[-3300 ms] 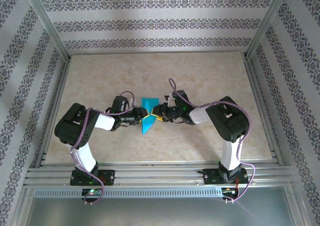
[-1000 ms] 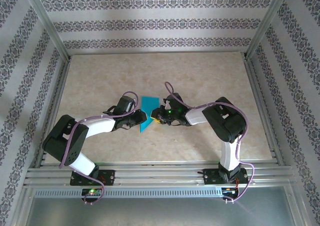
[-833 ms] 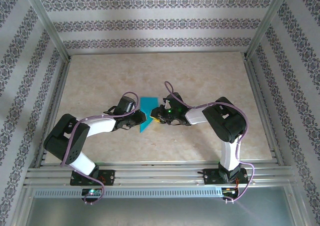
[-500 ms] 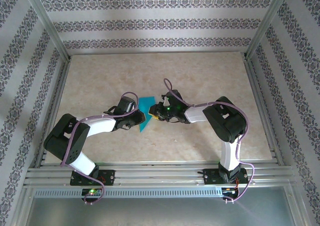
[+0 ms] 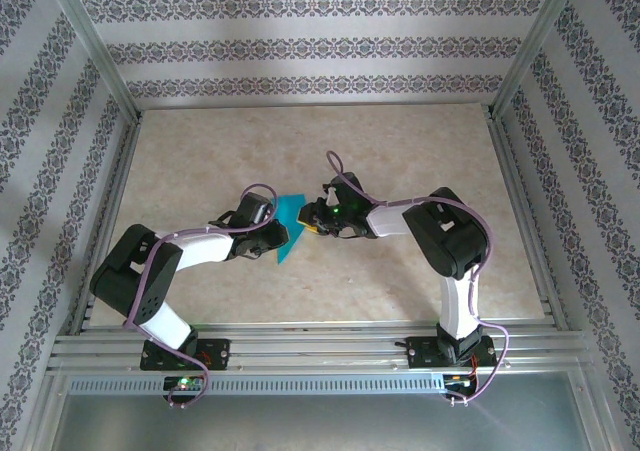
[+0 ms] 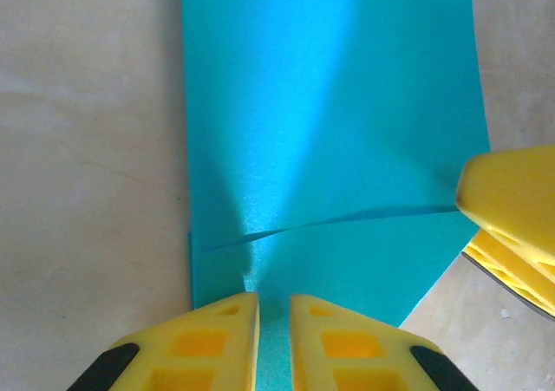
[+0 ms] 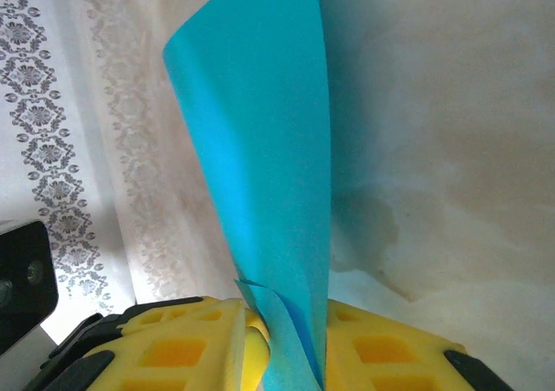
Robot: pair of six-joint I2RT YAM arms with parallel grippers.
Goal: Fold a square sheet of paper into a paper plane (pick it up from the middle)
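The left tool [image 5: 283,233] has its yellow fingers [image 6: 217,330] drawn almost together, leaving only a thin slot, and the square sheet of paper [image 5: 291,211] lies face-on beneath the fingertips. In its own wrist view the teal sheet spreads straight ahead of the fingertips over the beige surface [image 5: 400,151]. A slightly curved line, which looks like the edge of an overlapping layer, crosses it just ahead of the tips. That line runs off to the right, where a yellow finger of the right tool [image 5: 312,219] touches the sheet's right-hand edge. The right tool is part open around the paper. Its fingers [image 7: 173,339] stand a little apart with the sheet loose between them, and two thin layers show there. From there the paper rises ahead of that tool as a tall, gently curled strip, tilted off the surface rather than flat on it. From above, the two tools face each other tip to tip, very near, with the sheet between them. One pointed corner of the paper reaches past the left tool's tips toward the arm bases.
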